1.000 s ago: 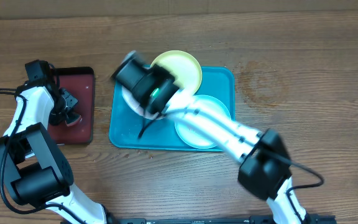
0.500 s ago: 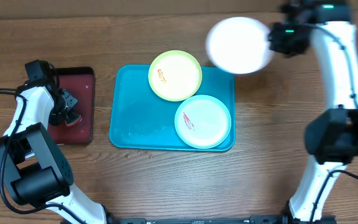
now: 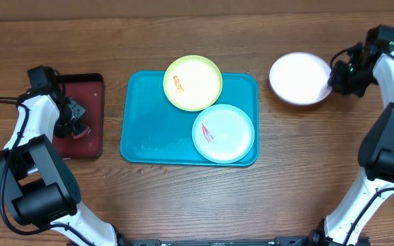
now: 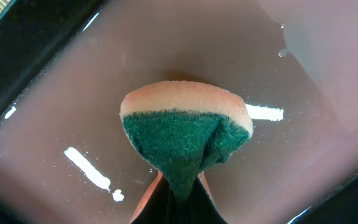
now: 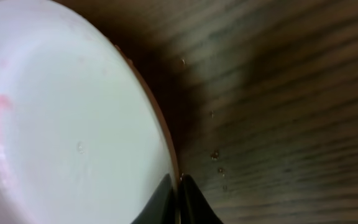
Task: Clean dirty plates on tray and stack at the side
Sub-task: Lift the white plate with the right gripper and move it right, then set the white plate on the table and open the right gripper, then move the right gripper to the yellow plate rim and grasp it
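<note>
The turquoise tray (image 3: 146,130) holds a yellow-green plate (image 3: 193,83) with a red smear on its left side and a pale mint-rimmed plate (image 3: 224,133) with a red smear at its near right. The white plate (image 3: 298,78) is held above the wood to the right of the tray. My right gripper (image 3: 334,77) is shut on its right rim; the wrist view shows the plate (image 5: 61,118) with a faint pink mark and the jaws (image 5: 179,186) pinching the rim. My left gripper (image 3: 74,123) is shut on a green-and-orange sponge (image 4: 185,134) over the dark red tray.
The dark red, black-rimmed tray (image 3: 91,96) sits at the left of the table, its wet floor (image 4: 291,74) filling the left wrist view. Small crumbs lie on the wood by the blue tray's near edge (image 3: 163,167). Water drops dot the wood beside the white plate (image 5: 216,155).
My right arm has carried the white plate off the tray, swung it up and to the right, and brought it down towards the wood at the right. The left arm has not moved.
</note>
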Available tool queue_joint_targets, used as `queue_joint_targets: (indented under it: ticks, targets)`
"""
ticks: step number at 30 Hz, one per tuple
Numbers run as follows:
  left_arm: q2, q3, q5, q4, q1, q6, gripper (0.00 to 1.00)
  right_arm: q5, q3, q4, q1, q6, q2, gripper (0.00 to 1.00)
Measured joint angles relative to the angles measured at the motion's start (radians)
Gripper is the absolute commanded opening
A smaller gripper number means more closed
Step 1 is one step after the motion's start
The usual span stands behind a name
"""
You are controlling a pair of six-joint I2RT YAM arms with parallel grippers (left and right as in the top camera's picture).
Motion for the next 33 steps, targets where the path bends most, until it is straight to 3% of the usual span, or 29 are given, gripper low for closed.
queue_joint_targets:
  ticks: [1, 6, 10, 17, 27, 33]
  targets:
    - [0.0, 0.0, 0.0, 0.0, 0.0, 0.0, 0.04, 0.002, -0.011, 0.002, 0.0, 0.0, 0.001, 0.14]
    - [0.0, 0.0, 0.0, 0.008, 0.0, 0.0, 0.04, -0.008, -0.019, -0.011, 0.0, 0.002, 0.002, 0.51]
    - [0.0, 0.0, 0.007, 0.034, 0.0, 0.0, 0.04, -0.072, 0.033, -0.113, 0.001, -0.004, 0.002, 0.57]
    - [0.002, 0.0, 0.023, 0.13, 0.0, 0.0, 0.04, -0.238, 0.231, -0.157, 0.061, -0.063, -0.011, 0.92]
    - [0.105, 0.007, 0.04, 0.165, 0.004, 0.0, 0.06, -0.177, 0.254, -0.066, 0.343, -0.078, -0.027, 0.96]
    - [0.109, 0.016, 0.041, 0.153, 0.004, 0.006, 0.04, -0.081, 0.254, 0.022, 0.441, -0.066, -0.027, 0.96]
